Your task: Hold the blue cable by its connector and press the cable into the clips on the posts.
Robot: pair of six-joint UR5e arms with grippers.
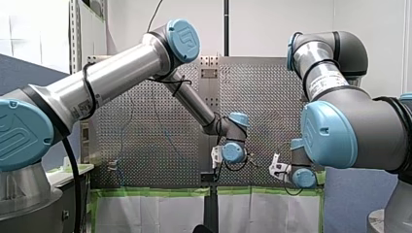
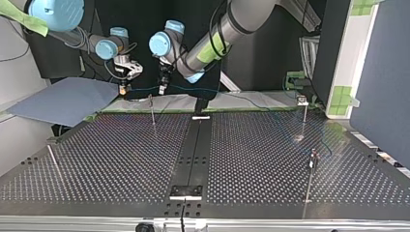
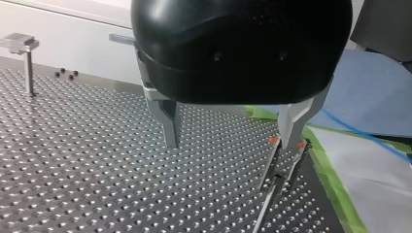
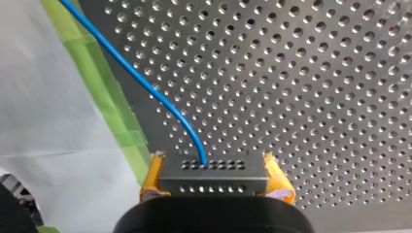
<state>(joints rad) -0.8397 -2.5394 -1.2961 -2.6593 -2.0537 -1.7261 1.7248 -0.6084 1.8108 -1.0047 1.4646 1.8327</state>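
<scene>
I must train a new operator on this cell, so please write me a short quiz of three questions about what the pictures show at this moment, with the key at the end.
1. True or false: my left end effector is shut on the connector.
2. What runs out of the connector, on the side away from my right end effector? A: a blue cable. B: a red hose. C: nothing.
3. Fill in: the pads that grip the connector are ______ in colour.

Key: 1 false, its fingers stand open with nothing between them; 2 A; 3 yellow.
</scene>
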